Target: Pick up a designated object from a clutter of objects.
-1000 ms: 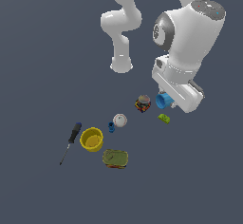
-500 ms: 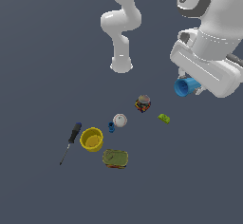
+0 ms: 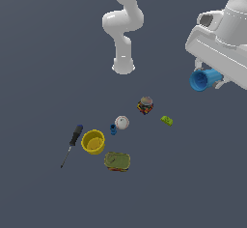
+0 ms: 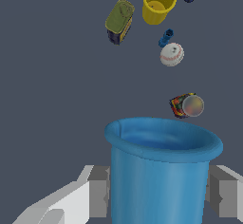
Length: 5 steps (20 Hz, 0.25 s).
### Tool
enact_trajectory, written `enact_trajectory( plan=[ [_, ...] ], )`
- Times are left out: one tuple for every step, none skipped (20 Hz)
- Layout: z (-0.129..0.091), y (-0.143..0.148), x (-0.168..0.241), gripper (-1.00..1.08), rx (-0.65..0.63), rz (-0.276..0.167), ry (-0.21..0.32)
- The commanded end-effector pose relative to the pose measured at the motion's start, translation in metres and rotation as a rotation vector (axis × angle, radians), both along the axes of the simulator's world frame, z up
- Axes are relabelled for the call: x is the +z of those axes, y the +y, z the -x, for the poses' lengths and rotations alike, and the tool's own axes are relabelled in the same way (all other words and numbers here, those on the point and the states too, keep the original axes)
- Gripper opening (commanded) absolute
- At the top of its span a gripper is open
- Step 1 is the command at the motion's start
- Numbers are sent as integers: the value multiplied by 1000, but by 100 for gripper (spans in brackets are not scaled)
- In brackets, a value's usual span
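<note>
The light-blue cup (image 3: 203, 79) hangs high above the floor at the exterior view's right, held under my white hand. In the wrist view the cup (image 4: 160, 171) fills the near field, mouth pointing away, with one finger (image 4: 98, 191) pressed on each side. My gripper (image 4: 159, 192) is shut on the cup. The rest of the clutter lies on the floor below: yellow bowl (image 3: 93, 141), white baseball (image 3: 121, 122), dark can (image 3: 145, 105), green tin (image 3: 117, 161), screwdriver (image 3: 71, 143), small green block (image 3: 167, 121), tiny blue piece (image 3: 113, 130).
The arm's white base (image 3: 123, 66) stands behind the clutter in the exterior view. The floor is plain dark grey. The wrist view shows the bowl (image 4: 158, 1), tin (image 4: 119, 20), baseball (image 4: 171, 54) and can (image 4: 187, 106) far beyond the cup.
My hand has risen and moved toward the exterior view's right with the cup in it, from just beside the can to well above the floor. The clutter has not moved.
</note>
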<state>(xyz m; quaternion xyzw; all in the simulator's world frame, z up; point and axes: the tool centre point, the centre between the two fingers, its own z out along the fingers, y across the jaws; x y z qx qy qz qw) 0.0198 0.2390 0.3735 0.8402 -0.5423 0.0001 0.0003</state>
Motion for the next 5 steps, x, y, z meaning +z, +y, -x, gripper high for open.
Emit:
enact_trajectory(
  plan=[
    [-1,2,5,-100,0,0,0],
    [-2,3,6,-100,0,0,0],
    [-2,3,7,-100,0,-1,0],
    [-2,3,7,-100,0,-1,0],
    [-2,3,8,-100,0,-1,0]
  ],
)
